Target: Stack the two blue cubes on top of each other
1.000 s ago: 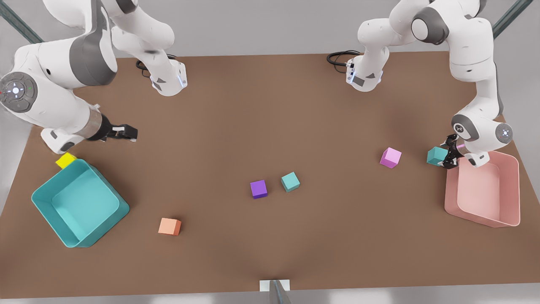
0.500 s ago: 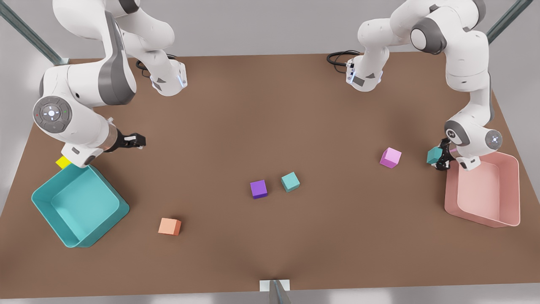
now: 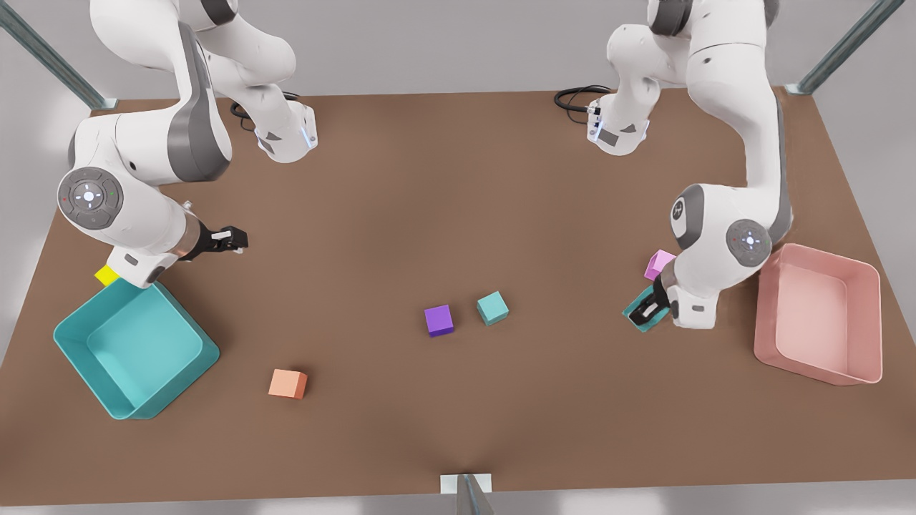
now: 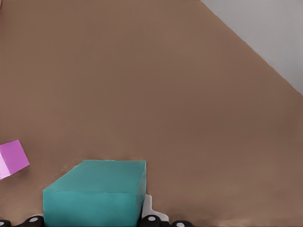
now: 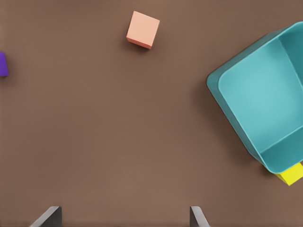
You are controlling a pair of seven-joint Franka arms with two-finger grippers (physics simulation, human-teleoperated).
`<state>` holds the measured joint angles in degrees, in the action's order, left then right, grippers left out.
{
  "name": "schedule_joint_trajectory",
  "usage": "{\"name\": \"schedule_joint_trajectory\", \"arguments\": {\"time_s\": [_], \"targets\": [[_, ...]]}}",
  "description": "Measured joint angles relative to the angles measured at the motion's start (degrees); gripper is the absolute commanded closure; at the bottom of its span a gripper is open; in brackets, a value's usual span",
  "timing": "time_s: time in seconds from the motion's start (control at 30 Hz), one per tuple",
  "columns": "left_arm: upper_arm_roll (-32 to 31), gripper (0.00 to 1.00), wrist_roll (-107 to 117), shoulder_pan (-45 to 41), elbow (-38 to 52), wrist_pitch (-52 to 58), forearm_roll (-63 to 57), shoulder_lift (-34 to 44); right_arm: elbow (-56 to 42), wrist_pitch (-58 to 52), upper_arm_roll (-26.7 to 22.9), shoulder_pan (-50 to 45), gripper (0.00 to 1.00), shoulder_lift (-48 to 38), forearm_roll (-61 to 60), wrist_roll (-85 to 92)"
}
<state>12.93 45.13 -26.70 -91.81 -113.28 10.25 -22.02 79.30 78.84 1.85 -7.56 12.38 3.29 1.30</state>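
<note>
The left pincer point(image 3: 650, 309) is clamped on one blue cube point(image 3: 639, 317), just beside the pink cube point(image 3: 658, 263) at the front view's right. The other blue cube point(image 3: 492, 308) sits mid-worktop point(image 3: 458, 179), next to the purple cube point(image 3: 439, 320). The right pincer point(image 3: 230, 239) waits above bare worktop beside the teal bin point(image 3: 71, 343), its fingers apart.
</note>
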Motion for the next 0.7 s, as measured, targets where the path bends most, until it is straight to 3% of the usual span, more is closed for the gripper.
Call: {"name": "schedule_joint_trajectory", "arguments": {"time_s": [0.07, 0.2, 0.37, 0.7], "targets": [[-1.9, 0.48, 1.6, -4.7, 6.2, 3.5, -0.4, -5.8, 0.0, 0.0, 0.0, 0.0, 0.0, 0.1, 0.0, 0.3], [-8.6, 0.48, 4.1, -6.0, 13.3, 6.7, -1.0, -14.7, -0.2, 0.1, 0.0, 0.0, 0.0, 0.5, 0.1, 0.7], [-14.3, 0.48, 6.2, -6.7, 13.8, 6.8, -2.2, -17.8, -0.2, 0.1, 0.0, 0.0, 0.0, 0.8, 0.1, 1.1], [-15.0, 0.47, 9.0, -6.8, 14.1, 0.7, -2.6, -21.1, -0.2, 0.1, -0.1, 0.0, 0.0, 0.9, 0.0, 1.6]]}}
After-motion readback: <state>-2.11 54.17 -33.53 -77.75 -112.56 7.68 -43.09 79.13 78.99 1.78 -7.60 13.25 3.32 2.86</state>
